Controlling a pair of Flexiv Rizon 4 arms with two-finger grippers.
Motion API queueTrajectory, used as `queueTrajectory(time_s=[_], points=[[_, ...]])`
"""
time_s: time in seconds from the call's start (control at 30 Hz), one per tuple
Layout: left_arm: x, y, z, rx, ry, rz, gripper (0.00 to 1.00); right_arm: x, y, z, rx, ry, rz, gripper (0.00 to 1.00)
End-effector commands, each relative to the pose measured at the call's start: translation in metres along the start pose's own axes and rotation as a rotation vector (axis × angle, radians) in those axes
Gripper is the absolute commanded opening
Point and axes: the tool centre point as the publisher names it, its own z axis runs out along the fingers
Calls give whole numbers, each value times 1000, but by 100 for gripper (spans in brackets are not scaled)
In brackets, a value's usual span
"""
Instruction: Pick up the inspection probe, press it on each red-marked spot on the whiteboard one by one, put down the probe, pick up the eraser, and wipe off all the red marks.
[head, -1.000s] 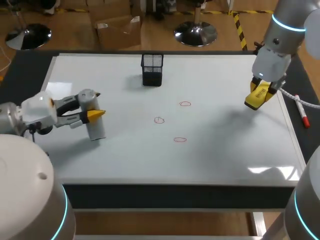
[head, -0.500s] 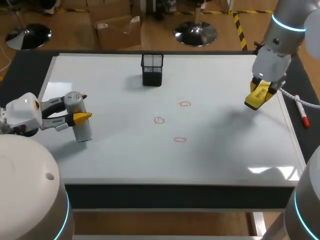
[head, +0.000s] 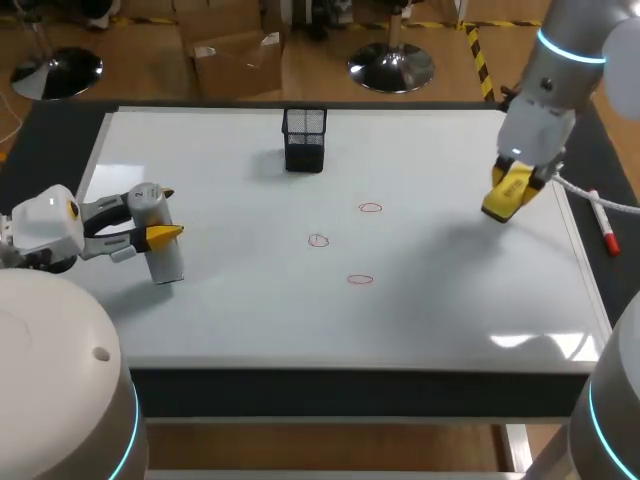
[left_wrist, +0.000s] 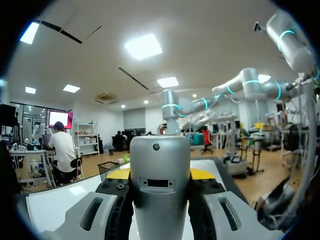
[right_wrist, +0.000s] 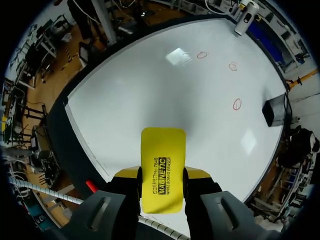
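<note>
head view: left tool clamps upright probe at whiteboard's left, base held clear above it; right tool grips eraser over right side; red marks mid-board.
left wrist view: probe between both fingers.
right wrist view: eraser pinched, marks well ahead.

Bright, even light falls from overhead onto the whiteboard, whose glossy white face fills most of the head view. A white glare patch sits at the lower right of that frame. A soft grey shadow cast by the right arm spreads right of centre. The probe throws a faint shadow at the left, and the holder a small one beside it. In the right wrist view two pale reflections lie on the board ahead of the evenly lit eraser, and the board's edge bows. The left wrist view shows ceiling panels glowing beyond the probe, whose metal carries dull highlights.
</note>
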Motion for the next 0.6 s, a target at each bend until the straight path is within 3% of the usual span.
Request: queueTrajectory(time_s=[0.03, 0.47, 0.6], points=[[0, -1, -1, 0, 0, 0, 0, -25, 21, 10, 23, 46, -42, 0], [0, -1, -1, 0, 0, 0, 0, -112, 107, 21, 40, 21, -348, 0], [0, -1, -1, 0, 0, 0, 0, -136, 129, 26, 51, 47, -416, 0]])
